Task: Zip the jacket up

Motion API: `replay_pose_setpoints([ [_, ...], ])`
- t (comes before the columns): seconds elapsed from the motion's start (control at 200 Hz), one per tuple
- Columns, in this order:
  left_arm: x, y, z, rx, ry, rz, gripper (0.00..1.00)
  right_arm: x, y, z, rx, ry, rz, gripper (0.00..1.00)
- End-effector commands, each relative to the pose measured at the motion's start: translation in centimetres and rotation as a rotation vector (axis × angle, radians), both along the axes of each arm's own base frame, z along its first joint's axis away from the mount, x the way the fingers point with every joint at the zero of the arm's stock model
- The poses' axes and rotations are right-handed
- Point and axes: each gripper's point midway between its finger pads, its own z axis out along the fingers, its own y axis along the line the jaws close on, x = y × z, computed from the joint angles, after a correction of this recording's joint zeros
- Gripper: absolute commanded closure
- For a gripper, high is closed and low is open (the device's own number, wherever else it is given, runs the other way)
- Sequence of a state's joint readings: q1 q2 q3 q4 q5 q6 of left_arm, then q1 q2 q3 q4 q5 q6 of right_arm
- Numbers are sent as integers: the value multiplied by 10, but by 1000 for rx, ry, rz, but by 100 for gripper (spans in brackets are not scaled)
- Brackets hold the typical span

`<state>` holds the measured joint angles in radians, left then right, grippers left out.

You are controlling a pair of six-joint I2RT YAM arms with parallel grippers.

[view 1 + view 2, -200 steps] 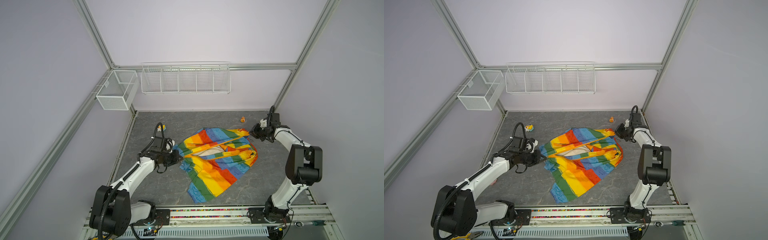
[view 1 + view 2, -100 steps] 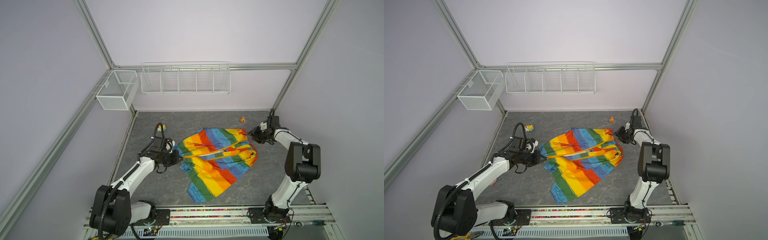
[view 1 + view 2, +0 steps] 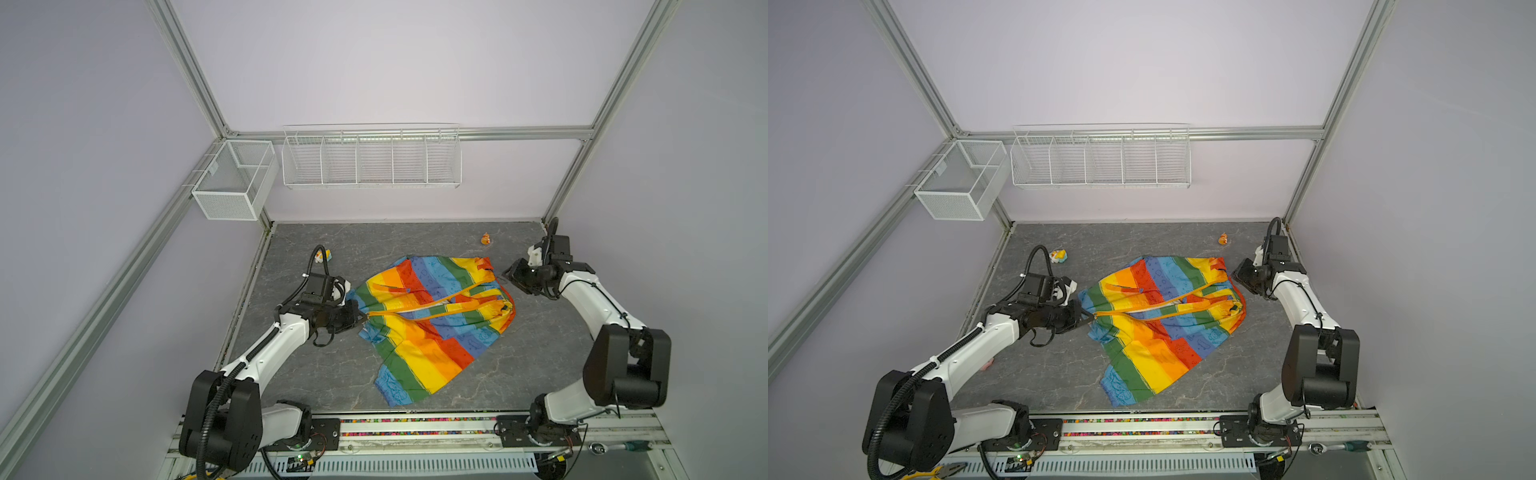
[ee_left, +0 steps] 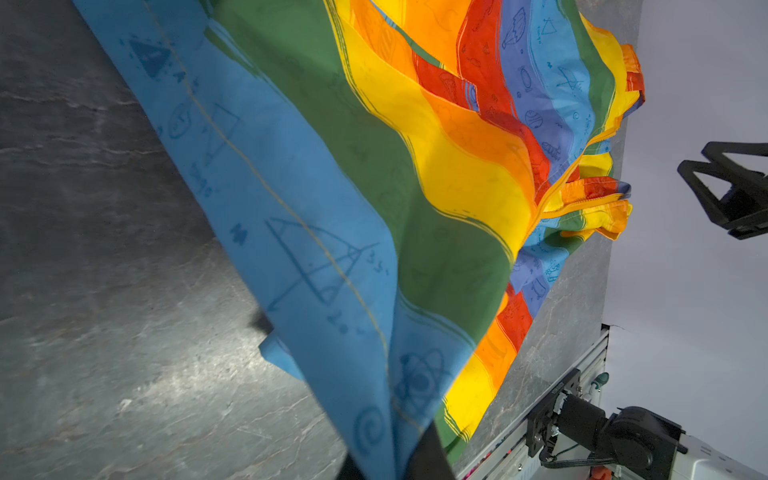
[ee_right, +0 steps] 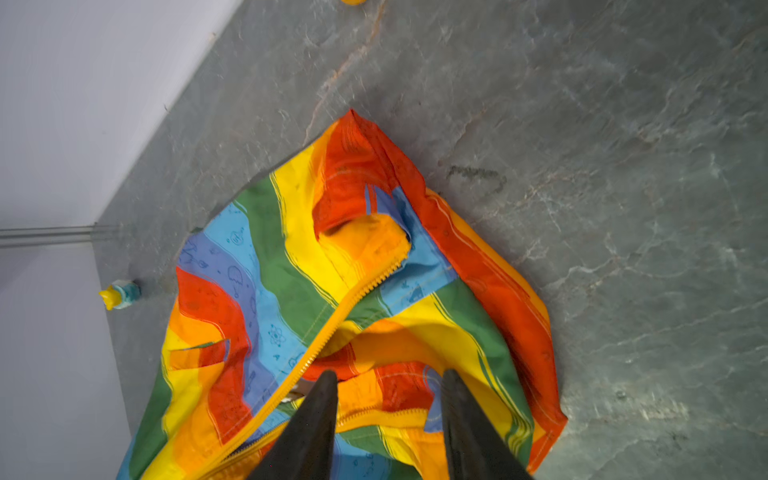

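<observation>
Jacket (image 3: 432,320) lies flat on the grey tabletop (image 3: 316,374), stretched between the two claws. Its hem end is at the left claw's tips and its collar end just ahead of the right claw's tips. A second ago the front gaped and a broad patch of pale lining showed. Now the two fronts lie together and only a sliver of lining (image 3: 449,300) is left, nearer the right claw than the left.

Left claw (image 3: 360,318): clenched on the hem at the foot of the zipper, same as a second ago. Cloth runs taut away from it.

Right claw (image 3: 512,276): was clamped at the collar end. Now released, jaws apart, nothing between them, tips backed just clear of the cloth.

Zipper band (image 5: 332,328): right wrist view shows the two tooth rows still parted directly ahead of the right claw's tips. Slider too small to pick out.

Reading: the pull ended short of the collar. Likely needs a regrip there; the left anchor should hold.
</observation>
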<state>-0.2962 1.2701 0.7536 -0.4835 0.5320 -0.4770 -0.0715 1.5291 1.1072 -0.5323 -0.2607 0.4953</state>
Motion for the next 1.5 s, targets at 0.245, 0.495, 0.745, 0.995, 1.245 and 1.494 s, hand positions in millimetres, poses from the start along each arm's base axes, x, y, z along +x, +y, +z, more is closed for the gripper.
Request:
replay_pose_setpoints([
  [0.245, -3, -2, 1, -24, -7, -14, 100, -33, 15, -49, -24, 134, 30, 61],
  [0.495, -2, -3, 2, -28, -9, -15, 100, -26, 13, -53, -28, 136, 21, 79],
  [0.745, -2, -3, 0, -26, -5, -16, 100, -21, 10, -44, -38, 119, 4, 93],
  [0.995, -2, -2, 1, -21, -4, -17, 100, -15, -1, -19, -23, 59, -30, 93],
  [1.245, -2, -2, 0, -19, -2, -16, 100, -4, -11, -5, -2, 26, -42, 93],
  [1.494, -2, -2, 0, -21, -3, -14, 100, -9, 1, -28, 44, 82, -3, 54],
])
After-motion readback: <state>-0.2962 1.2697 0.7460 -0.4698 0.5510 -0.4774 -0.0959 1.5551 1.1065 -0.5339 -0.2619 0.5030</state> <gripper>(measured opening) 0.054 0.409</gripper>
